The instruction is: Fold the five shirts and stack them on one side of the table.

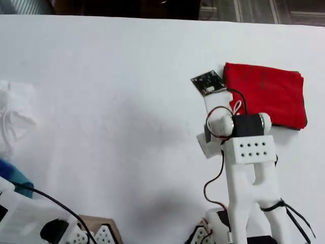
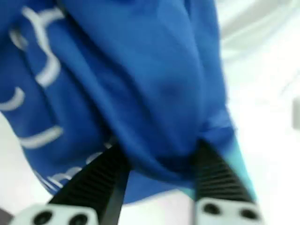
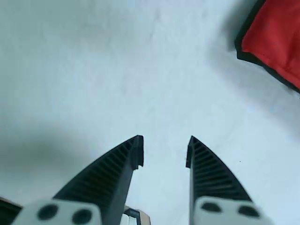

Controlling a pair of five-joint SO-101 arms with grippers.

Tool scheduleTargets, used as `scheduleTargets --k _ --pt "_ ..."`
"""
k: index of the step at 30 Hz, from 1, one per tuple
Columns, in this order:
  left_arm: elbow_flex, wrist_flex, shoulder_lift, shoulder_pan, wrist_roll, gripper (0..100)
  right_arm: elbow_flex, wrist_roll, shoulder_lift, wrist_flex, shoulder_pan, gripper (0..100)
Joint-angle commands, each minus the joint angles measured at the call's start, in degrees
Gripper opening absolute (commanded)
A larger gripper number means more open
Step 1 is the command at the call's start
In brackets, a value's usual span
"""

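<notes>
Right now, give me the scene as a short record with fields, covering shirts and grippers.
red shirt: folded, right side of the table, on a dark layer
blue shirt: bunched in the left gripper
left gripper: closed on the blue shirt
right gripper: open, above bare table, beside the red shirt

The high view overlooks the table (image 1: pixel 101 76), sharing the red shirt (image 1: pixel 264 96) with the close right wrist view.
</notes>
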Motion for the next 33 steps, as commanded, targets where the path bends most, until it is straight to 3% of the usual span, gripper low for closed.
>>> scheduleTargets --k 1,7,18,21,24,28,31,33 --pt "-7.60 9.58 -3.08 4.31 3.87 3 1.93 -0.53 -2.51 -2.07 -0.22 15.9" --pt "-22.02 23.30 -10.81 18.81 5.54 2 5.89 -0.53 -2.24 -6.90 -0.22 15.9" --pt "-25.10 27.78 -30.59 56.97 5.19 2 23.65 -0.88 -2.68 -33.19 0.04 15.9" --pt "-24.84 28.40 -34.99 69.27 5.19 2 28.31 -6.24 -2.24 -41.71 0.22 15.9" --pt "-19.74 29.01 -35.78 80.70 5.19 2 32.26 -12.48 -2.24 -49.01 0.22 15.9" --pt "-4.44 28.57 -35.78 92.92 5.19 2 33.49 -13.45 -2.15 -52.53 1.45 16.0" --pt "5.32 26.90 -36.13 98.02 5.10 2 34.73 -13.54 -2.15 -54.46 1.19 16.0" --pt "8.75 26.29 -36.13 97.58 5.10 2 36.31 -13.54 -2.15 -57.10 1.01 16.1"
